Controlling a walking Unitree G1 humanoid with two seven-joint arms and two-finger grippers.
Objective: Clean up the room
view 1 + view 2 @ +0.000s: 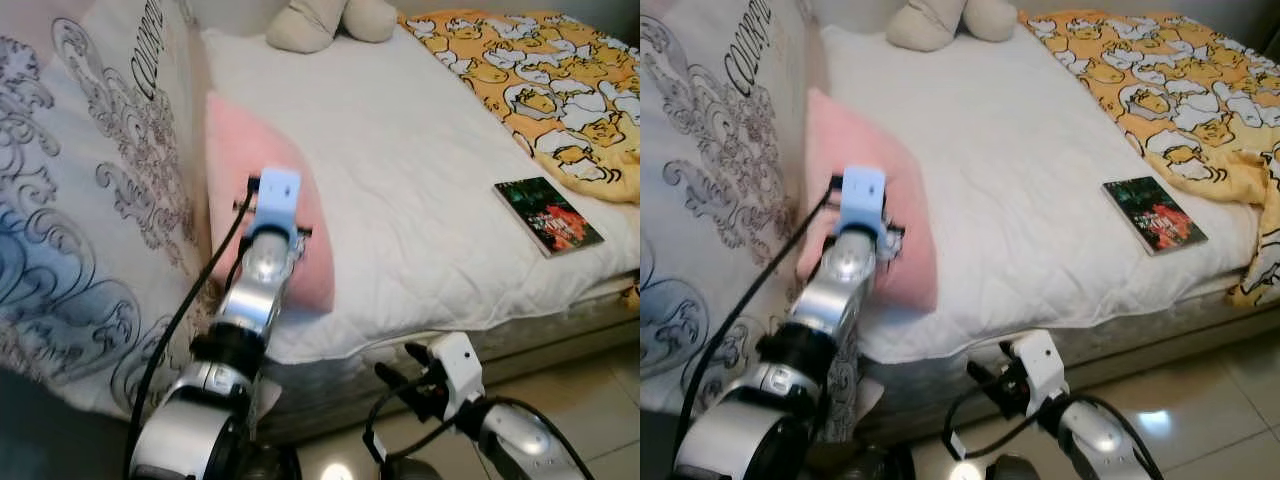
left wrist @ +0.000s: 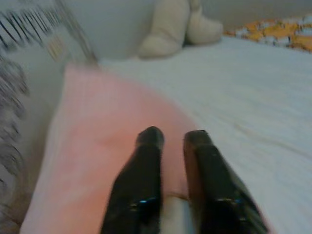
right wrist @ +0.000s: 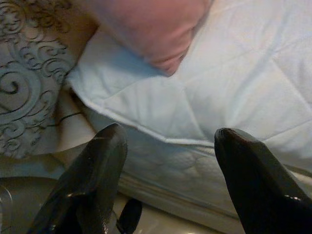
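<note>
Leftmost, a patterned duvet (image 1: 70, 230) is heaped against the bed's side, at about nine o'clock from the pink pillow (image 1: 235, 170). That pillow lies on the white mattress (image 1: 400, 170) near its front corner, its long axis running roughly twelve to six o'clock, away from the robot toward the head of the bed. The left gripper (image 2: 173, 139) is stretched out over the pillow's near half; in the left wrist view its two black fingers (image 2: 146, 165) lie nearly together, pointing along the pillow's length toward twelve o'clock, and appear pressed onto the pink cover near its edge, though whether any fabric is pinched between the jaws cannot be told. The left arm is thus plainly the nearer one to the pillow. The right gripper (image 3: 168, 139) hangs lower, off the bed's front edge, jaws spread wide, with the pillow's corner at about eleven o'clock ahead of them. A cream plush toy (image 1: 330, 20) sits at the far end, at twelve o'clock. Farther right a book (image 1: 547, 215) lies flat near the mattress edge, at about three o'clock from the pillow, beside a yellow cartoon-print blanket (image 1: 550, 80).
</note>
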